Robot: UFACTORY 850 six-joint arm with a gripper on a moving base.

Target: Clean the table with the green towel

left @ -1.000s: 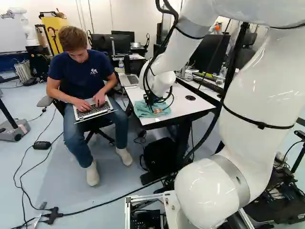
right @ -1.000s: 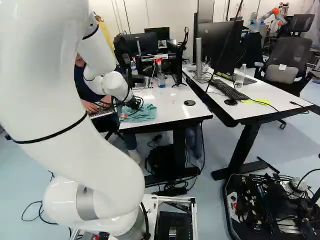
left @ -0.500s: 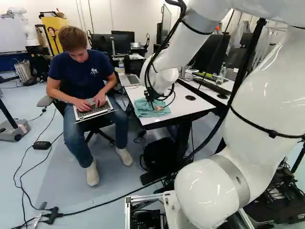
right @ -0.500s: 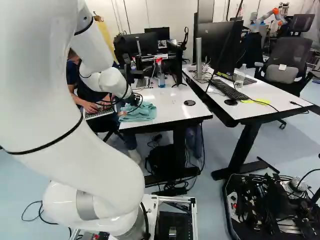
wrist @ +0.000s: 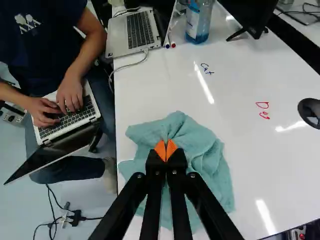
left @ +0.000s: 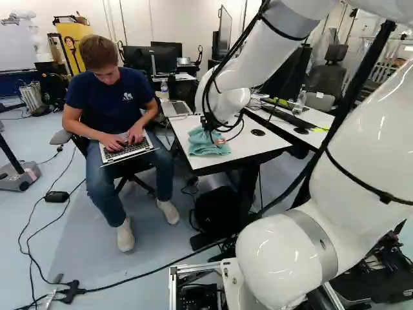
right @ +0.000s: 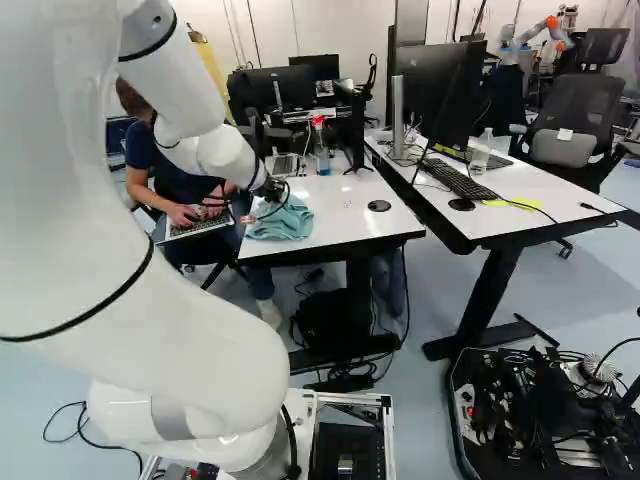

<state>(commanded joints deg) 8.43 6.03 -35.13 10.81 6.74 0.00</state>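
The pincer (wrist: 165, 150) clamps the green towel (wrist: 204, 150); red writing (wrist: 262, 105) lies off toward the worktop (wrist: 235, 75)'s right edge.

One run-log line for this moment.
end effector: shut on green towel | towel: bunched, on white table | blue writing, red writing: unwiped | bottle: upright on table

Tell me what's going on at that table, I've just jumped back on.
The arm's gripper has its fingers shut on a raised fold of the green towel, whose spread-out part rests on the white table. Blue marks and red marks on the tabletop, outside the towel, are not wiped off. A person sits beside the table, typing on a laptop.
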